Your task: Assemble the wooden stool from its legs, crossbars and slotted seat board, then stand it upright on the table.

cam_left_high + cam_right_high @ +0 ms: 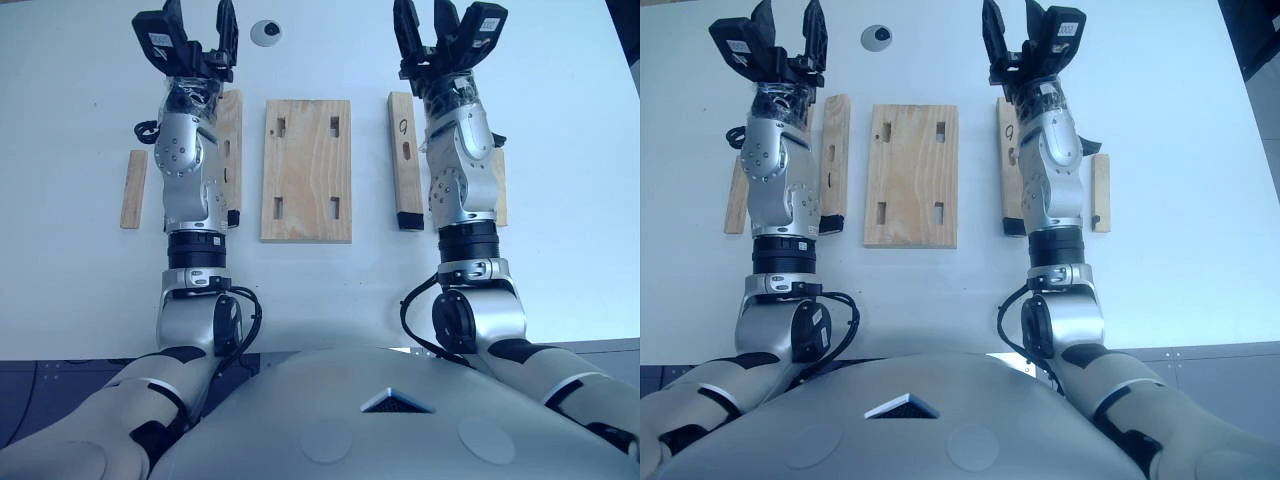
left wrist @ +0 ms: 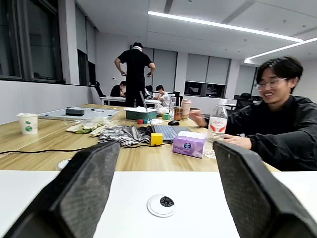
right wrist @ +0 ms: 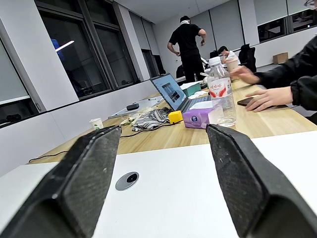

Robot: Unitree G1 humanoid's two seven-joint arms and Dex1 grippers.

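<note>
The table carries all parts. The seat board lies flat between left gripper and right gripper, set back toward me. Both are spread wide, empty. I judge the board stiff, light: pinch a long edge.

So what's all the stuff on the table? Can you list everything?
Seat board: one, light wood with four slots, flat in the middle of the table.
Legs: two, light wood with black ends, one on the board's left partly under the arm, one on its right.
Short bars: two, light wood, one far left, one far right.
Round cap: one, white with a dark middle, far side of the table.
Table: one, white.
Left fingers: two, black, open, above the far side.
Right fingers: two, black, open, likewise.
</note>
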